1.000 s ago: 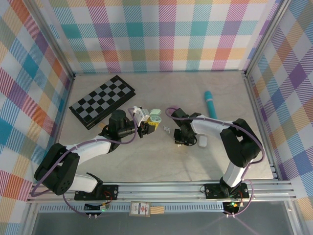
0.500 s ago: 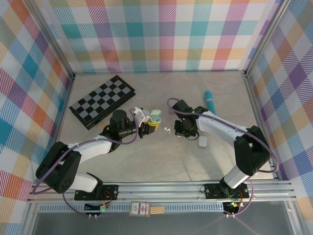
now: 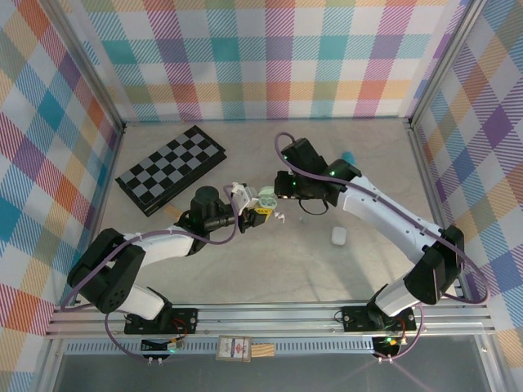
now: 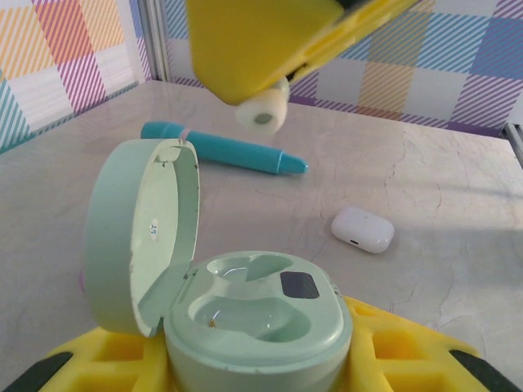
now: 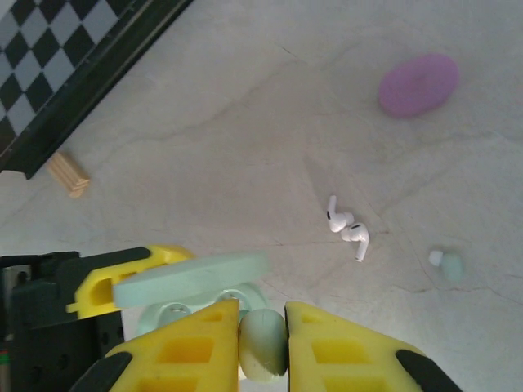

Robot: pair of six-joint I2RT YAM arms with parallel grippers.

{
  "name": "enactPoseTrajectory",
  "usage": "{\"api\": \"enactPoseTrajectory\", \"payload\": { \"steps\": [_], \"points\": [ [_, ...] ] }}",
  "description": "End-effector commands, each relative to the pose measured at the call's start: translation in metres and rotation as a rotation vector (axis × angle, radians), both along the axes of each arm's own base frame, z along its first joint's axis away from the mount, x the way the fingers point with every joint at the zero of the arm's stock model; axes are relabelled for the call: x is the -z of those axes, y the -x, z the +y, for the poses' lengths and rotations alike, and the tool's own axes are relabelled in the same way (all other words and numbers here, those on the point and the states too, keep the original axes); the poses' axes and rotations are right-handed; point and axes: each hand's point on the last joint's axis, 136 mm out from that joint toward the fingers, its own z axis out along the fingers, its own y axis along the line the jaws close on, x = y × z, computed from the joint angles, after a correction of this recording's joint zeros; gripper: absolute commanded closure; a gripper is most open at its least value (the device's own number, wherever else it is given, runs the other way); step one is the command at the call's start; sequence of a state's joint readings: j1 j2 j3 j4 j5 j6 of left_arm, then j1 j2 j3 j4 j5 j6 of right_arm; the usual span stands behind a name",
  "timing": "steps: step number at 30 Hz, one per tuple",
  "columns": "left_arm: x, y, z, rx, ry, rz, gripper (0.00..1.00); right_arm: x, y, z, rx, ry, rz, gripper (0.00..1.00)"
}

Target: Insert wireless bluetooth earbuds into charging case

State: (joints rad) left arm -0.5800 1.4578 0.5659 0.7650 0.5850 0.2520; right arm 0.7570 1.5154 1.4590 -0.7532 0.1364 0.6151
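Pale green charging case (image 4: 257, 322) (glossy, pebble-shaped) upright in the left gripper (image 4: 253, 371), lid hinged open; a pale green earbud (image 5: 263, 343) pinched in the right gripper (image 5: 261, 320) just above it; two white earbuds (image 5: 347, 227) touching and a second green earbud (image 5: 445, 263) nearby lie on the table (image 5: 204, 163).

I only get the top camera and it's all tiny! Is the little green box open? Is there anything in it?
Observer: Open. The left wrist view shows the green case sitting in the left gripper jaws, lid up, both wells empty.
Operator: What's the other arm got?
Observer: In the right wrist view, the right gripper pinches a pale green earbud over the case.
Operator: Is there another green one?
Observer: Yes, a second green bud lies on the table, near two white earbuds.
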Motion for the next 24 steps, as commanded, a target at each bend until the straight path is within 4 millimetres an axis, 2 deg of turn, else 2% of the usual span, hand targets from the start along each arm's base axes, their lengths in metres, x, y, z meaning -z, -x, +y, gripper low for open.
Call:
{"api": "enactPoseTrajectory", "payload": {
  "steps": [1, 11, 24],
  "points": [
    [-0.019, 0.002, -0.009, 0.034, 0.042, -0.059, 0.66, 0.0, 0.004, 0.008, -0.056, 0.015, 0.012, 0.81],
    [-0.028, -0.008, -0.016, 0.016, 0.074, -0.072, 0.66, 0.005, 0.011, 0.02, -0.102, 0.008, 0.035, 0.81],
    [-0.03, -0.002, -0.018, 0.039, 0.081, -0.077, 0.66, 0.015, 0.01, 0.031, -0.12, 0.008, 0.052, 0.81]
  ]
}}
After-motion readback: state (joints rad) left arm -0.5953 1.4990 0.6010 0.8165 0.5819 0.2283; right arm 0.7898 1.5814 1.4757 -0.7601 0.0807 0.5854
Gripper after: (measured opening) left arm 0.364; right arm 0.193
